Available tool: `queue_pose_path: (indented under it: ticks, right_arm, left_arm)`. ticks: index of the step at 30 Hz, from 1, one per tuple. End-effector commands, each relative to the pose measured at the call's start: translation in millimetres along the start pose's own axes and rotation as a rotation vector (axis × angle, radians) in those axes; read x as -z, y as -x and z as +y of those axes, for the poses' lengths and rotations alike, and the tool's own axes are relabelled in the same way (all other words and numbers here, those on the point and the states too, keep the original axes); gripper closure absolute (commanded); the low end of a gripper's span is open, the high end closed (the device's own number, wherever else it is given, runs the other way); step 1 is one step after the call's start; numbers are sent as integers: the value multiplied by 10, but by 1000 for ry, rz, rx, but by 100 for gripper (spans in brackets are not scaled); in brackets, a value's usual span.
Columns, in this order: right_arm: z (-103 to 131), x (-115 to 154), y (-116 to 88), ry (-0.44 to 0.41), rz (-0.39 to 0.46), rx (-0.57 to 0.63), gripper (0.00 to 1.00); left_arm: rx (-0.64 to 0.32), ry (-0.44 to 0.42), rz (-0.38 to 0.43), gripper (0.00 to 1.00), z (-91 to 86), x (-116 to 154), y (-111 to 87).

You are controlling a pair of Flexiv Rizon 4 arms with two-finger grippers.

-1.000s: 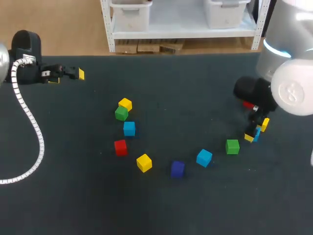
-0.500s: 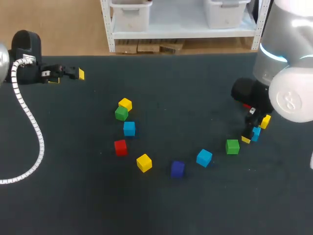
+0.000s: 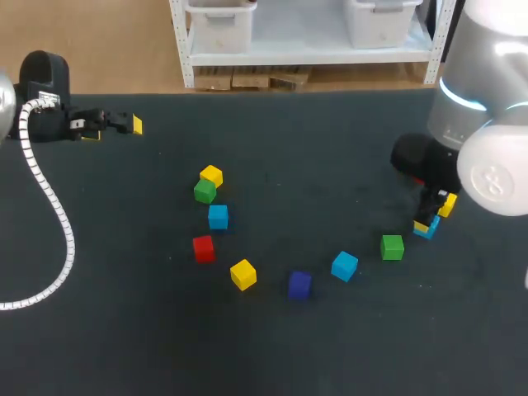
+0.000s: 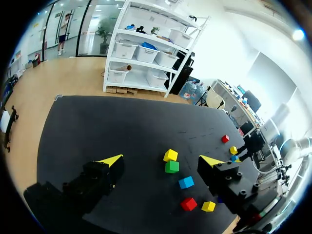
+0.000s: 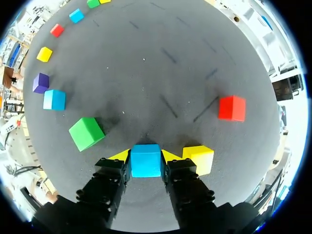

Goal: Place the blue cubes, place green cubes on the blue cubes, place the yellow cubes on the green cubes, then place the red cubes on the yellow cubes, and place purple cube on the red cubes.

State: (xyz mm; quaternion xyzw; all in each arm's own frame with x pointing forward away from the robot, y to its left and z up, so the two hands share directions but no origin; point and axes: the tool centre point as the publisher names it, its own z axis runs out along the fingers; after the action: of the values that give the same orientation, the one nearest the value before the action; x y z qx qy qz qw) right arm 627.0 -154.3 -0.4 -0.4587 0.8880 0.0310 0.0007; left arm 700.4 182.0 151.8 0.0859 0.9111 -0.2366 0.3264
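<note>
Compared with one second ago, little differs. The right gripper has shifted slightly; I cannot tell in which direction. The loose cubes and the left arm are where they were.

The right gripper is near the right edge and pinches the held blue cube from two sides. A yellow cube is just beside one finger, and a red cube lies ahead of it. The nearest green cube is close to the gripper, on the side of the table's middle.

From there a curved row runs toward the left edge: a second blue cube, the purple cube, a second yellow cube, a second red cube and a third blue cube. Beyond these, a second green cube touches a third yellow cube.

The left gripper is at the far left corner, with its fingers spread and nothing between them.

The table is dark and matte. A white ribbed hose curves over it near the left edge.
</note>
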Motion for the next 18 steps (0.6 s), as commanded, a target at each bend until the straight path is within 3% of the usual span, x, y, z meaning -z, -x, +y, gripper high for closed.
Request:
queue_pose_path:
  ticks: [1,9,18]
  right_arm:
    - [23,69,-22,-3,-18,35,100]
    - [-15,357,177,5,-49,182,100]
    - [8,572,566,-23,-62,339,100]
  left_arm:
    - [-2,-12,-7,0,25,1,-13]
    - [-2,-12,-7,0,25,1,-13]
    - [-2,-12,-7,0,25,1,-13]
